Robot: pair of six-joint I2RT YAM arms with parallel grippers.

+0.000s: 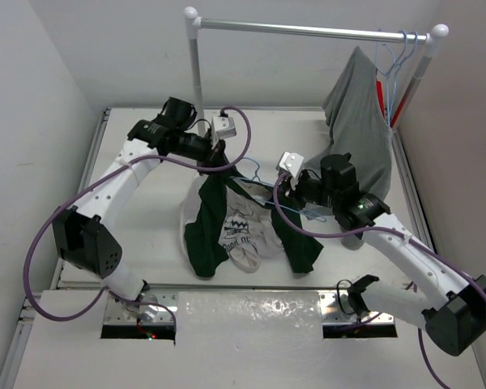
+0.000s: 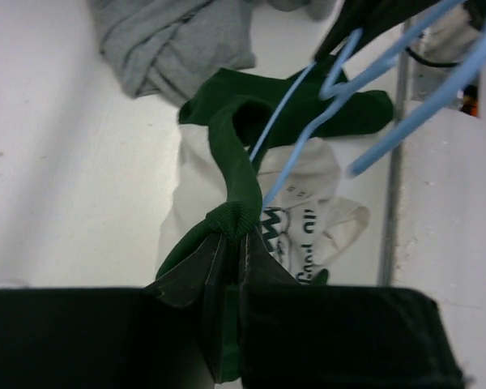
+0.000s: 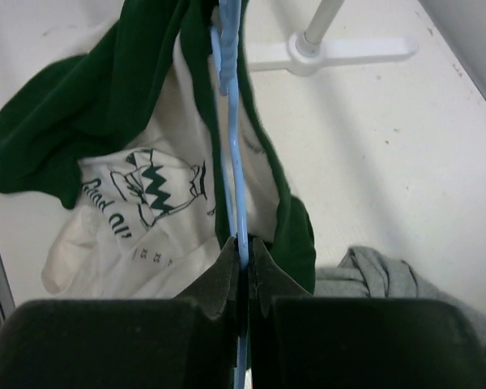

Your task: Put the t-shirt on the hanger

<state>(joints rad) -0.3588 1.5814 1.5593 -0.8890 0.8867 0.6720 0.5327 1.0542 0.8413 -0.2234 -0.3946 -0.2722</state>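
T-shirt (image 1: 235,227) sits mid-table, bunched, top lifted, bottom slumped on the table (image 1: 158,235). Soft, light and floppy, so it will sag and fold wherever it isn't held. The ribbed collar is the firmest place to take hold; sleeves drag.

Left side: wall close, bare table beside the arm. Left gripper (image 2: 231,239) is clamped on the green collar, jaws pinched tight on the rib. Rail post (image 1: 196,73) stands just behind it, so little room to pull back.

Centre: hanger (image 3: 235,162), thin wire that probably flexes, seems to run into the collar loop. Judgement: one shoulder of the wire needs working further inside the neck.

Right gripper (image 3: 243,247) is closed on the hanger wire, shirt draped either side of it.

Right: grey shirt (image 1: 360,121) hangs from the rail (image 1: 308,31) just behind the right arm, a snag risk. Red hanger (image 1: 385,93) and wall beyond. Most open room is toward the near edge.
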